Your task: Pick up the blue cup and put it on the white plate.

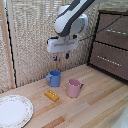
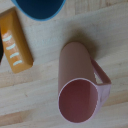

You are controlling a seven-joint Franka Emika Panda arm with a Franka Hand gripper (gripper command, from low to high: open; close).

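Observation:
The blue cup [image 1: 53, 78] stands upright on the wooden table, its loop handle facing the exterior view's left. In the wrist view only part of the blue cup's rim [image 2: 40, 8] shows at the picture's edge. The white plate [image 1: 13, 110] with a speckled rim lies at the exterior view's lower left. My gripper [image 1: 61, 57] hangs well above the table, above and slightly to the exterior view's right of the blue cup, holding nothing. Its fingertips are small and blurred, but they stand open. The wrist view does not show the fingers.
A pink cup [image 1: 74, 88] [image 2: 79, 84] stands to the exterior view's right of the blue cup. A small orange block [image 1: 51, 95] [image 2: 15, 41] lies in front of the blue cup. A dark wooden drawer cabinet [image 1: 110, 44] stands at the exterior view's right. A woven screen [image 1: 30, 35] backs the table.

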